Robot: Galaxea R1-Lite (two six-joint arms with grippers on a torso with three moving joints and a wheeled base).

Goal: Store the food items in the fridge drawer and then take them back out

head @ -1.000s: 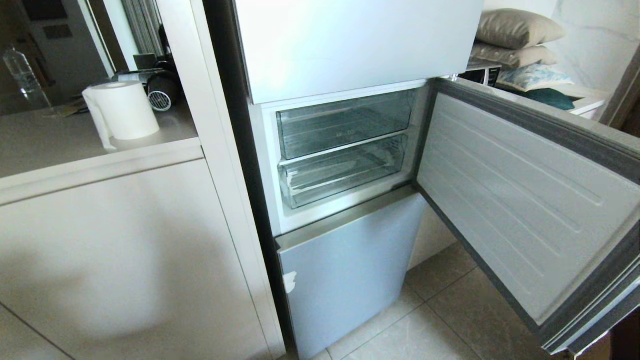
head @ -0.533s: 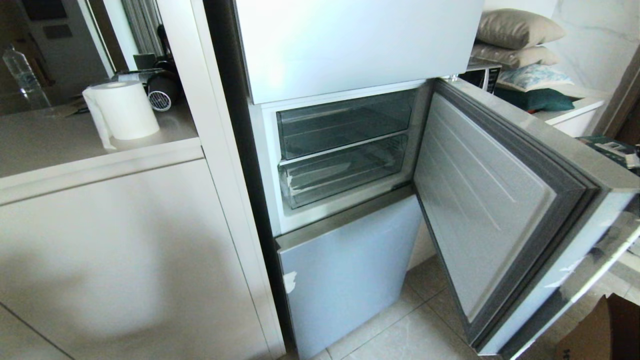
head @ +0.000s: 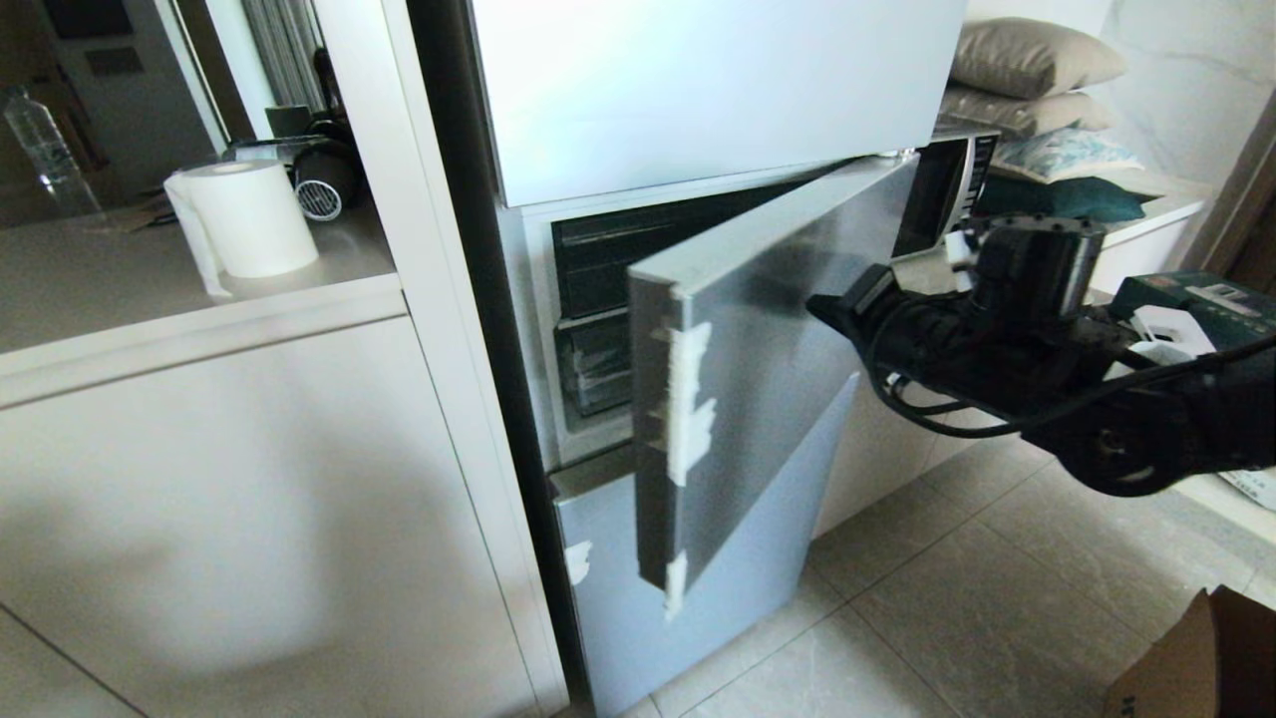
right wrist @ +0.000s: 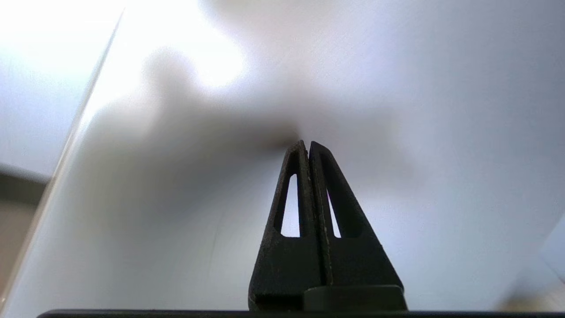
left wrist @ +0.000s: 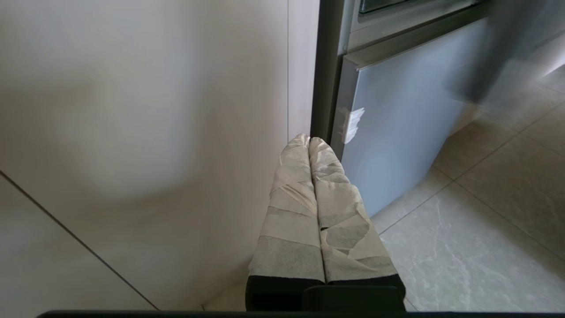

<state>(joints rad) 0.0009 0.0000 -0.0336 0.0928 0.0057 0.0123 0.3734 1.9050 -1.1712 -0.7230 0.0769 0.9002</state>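
The fridge's middle door (head: 758, 349) stands half swung in, its grey outer face toward me. Behind its edge a dark strip of the fridge drawer (head: 596, 374) shows, the lower of two clear bins. No food items are in view. My right gripper (head: 817, 305) is shut, and its black fingertips (right wrist: 302, 148) rest against the door's outer face (right wrist: 419, 88). The right arm reaches in from the right at mid height. My left gripper (left wrist: 309, 140) is shut and empty, held low in front of the white cabinet (left wrist: 132, 132), beside the fridge's bottom door (left wrist: 397, 132).
A paper towel roll (head: 249, 219) stands on the counter left of the fridge. A microwave (head: 947, 184) and pillows (head: 1032, 60) lie behind the door. A green box (head: 1196, 294) sits at the right, and a cardboard box (head: 1196, 658) is on the tiled floor.
The middle door has swung from wide open to about half shut. My right arm has come into the head view from the right, against the door's outer face.
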